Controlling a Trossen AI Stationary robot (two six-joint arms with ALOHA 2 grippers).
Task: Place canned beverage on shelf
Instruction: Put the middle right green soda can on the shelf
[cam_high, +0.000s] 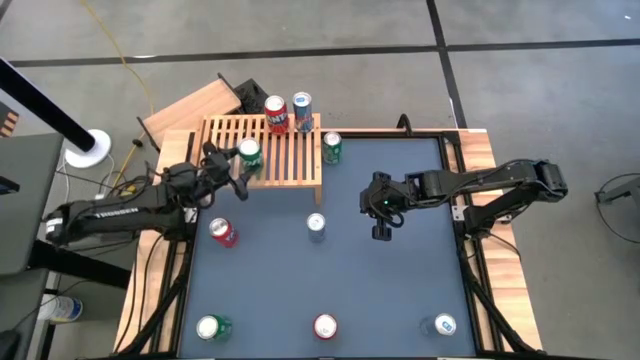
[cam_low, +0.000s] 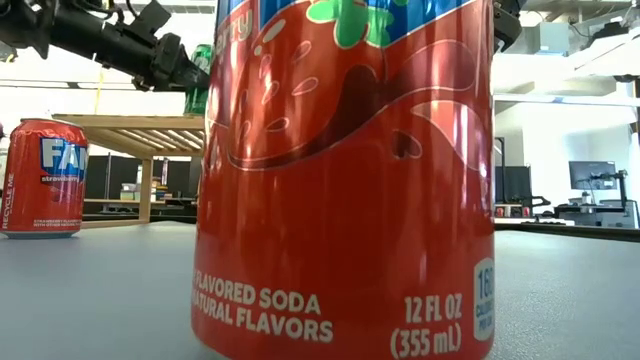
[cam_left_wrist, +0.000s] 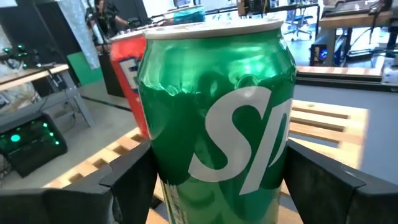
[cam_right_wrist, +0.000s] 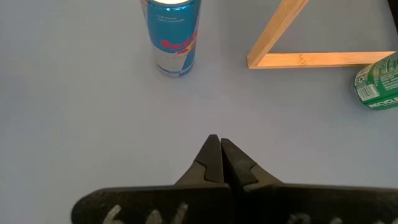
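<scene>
**Green can in the left gripper above the shelf**

Left gripper is at the shelf's near-left part with its fingers spread wide on either side of a green can. The left wrist view shows both dark fingers flanking the can's body and holding it. The can is held upright just above the slats. Behind it on the shelf stand a red can and a blue can, side by side at the far edge.

Right gripper hangs over the grey table, right of the shelf, its fingers pressed together and holding nothing. A slim blue-and-silver can stands on the table near the shelf's front; another green can stands just off the shelf's right end. More cans stand on the table: one red can by the left arm, and three along the near edge, green, red and blue.
</scene>
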